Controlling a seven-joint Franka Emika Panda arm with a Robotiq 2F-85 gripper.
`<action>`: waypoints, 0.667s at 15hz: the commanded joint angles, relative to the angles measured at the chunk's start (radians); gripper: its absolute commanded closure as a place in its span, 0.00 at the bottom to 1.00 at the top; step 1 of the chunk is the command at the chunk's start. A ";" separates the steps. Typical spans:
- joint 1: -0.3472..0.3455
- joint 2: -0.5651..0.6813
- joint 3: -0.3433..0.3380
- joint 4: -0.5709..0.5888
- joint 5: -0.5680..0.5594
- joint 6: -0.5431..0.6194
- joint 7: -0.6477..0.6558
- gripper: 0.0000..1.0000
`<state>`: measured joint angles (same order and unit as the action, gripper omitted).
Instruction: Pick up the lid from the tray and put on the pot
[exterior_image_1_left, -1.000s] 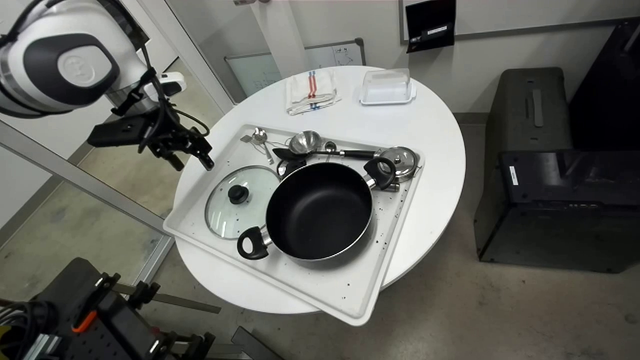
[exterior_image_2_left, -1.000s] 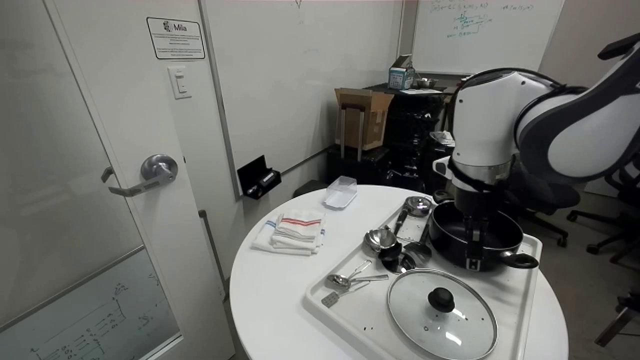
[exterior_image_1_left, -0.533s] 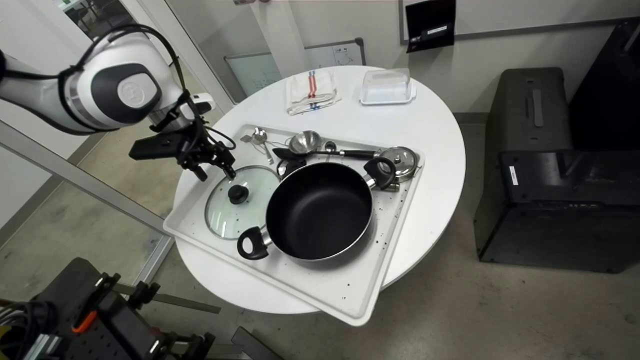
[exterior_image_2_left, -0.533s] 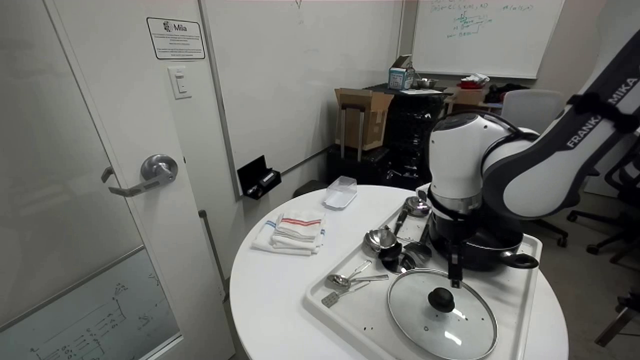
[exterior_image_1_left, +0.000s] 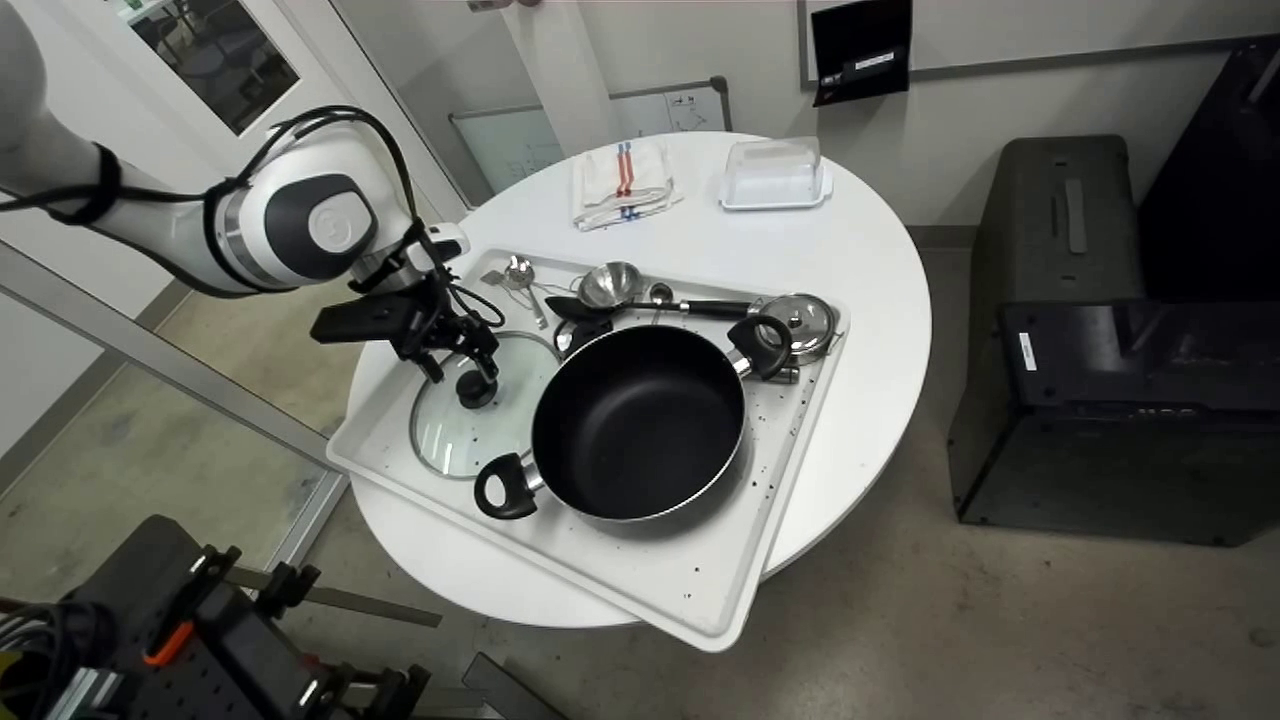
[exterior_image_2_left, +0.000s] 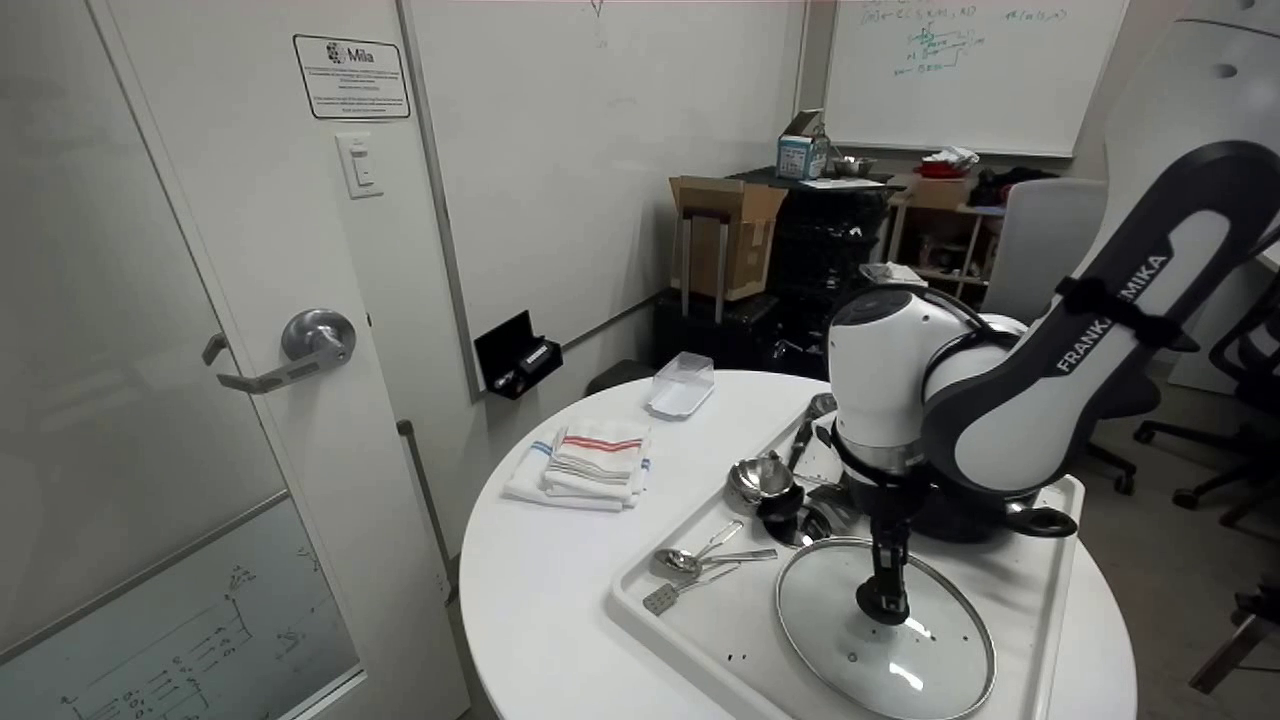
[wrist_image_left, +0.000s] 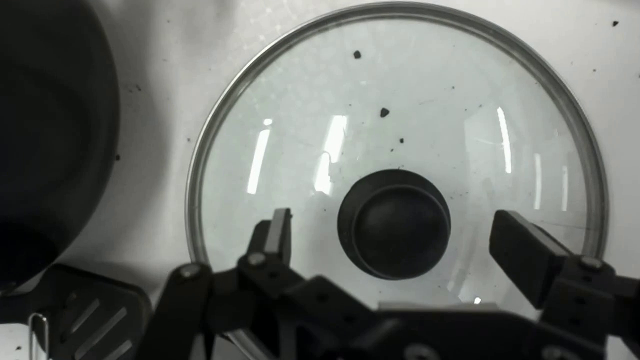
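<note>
The glass lid (exterior_image_1_left: 445, 435) lies flat on the white tray (exterior_image_1_left: 700, 570), beside the black pot (exterior_image_1_left: 640, 425). The lid also shows in an exterior view (exterior_image_2_left: 830, 630) and fills much of the wrist view (wrist_image_left: 425, 75). My gripper (exterior_image_1_left: 463, 374) is over the lid, at its dark knob. In the wrist view my gripper (wrist_image_left: 392, 217) is open, with one finger on each side of the knob and a gap on both sides. The pot is open, its dark edge at the left of the wrist view (wrist_image_left: 45, 125); the arm partly hides it in an exterior view (exterior_image_2_left: 960, 520).
Metal and black utensils (exterior_image_1_left: 612, 285) lie along the tray's edge by the pot. A slotted black utensil (wrist_image_left: 100, 320) shows in the wrist view. Folded towels (exterior_image_1_left: 625, 185) and a clear-lidded dish (exterior_image_1_left: 772, 175) stand on the round white table (exterior_image_1_left: 700, 250).
My gripper has come down almost straight over the lid, until its fingers are at the knob. The lid, tray and pot have not moved.
</note>
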<state>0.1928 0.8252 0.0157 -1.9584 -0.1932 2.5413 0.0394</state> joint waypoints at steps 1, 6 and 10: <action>0.019 0.062 -0.005 0.065 -0.004 -0.007 0.004 0.00; 0.032 0.103 -0.006 0.109 -0.003 -0.014 0.004 0.03; 0.036 0.113 -0.006 0.125 -0.003 -0.017 0.002 0.36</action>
<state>0.2178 0.9163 0.0158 -1.8705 -0.1931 2.5396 0.0394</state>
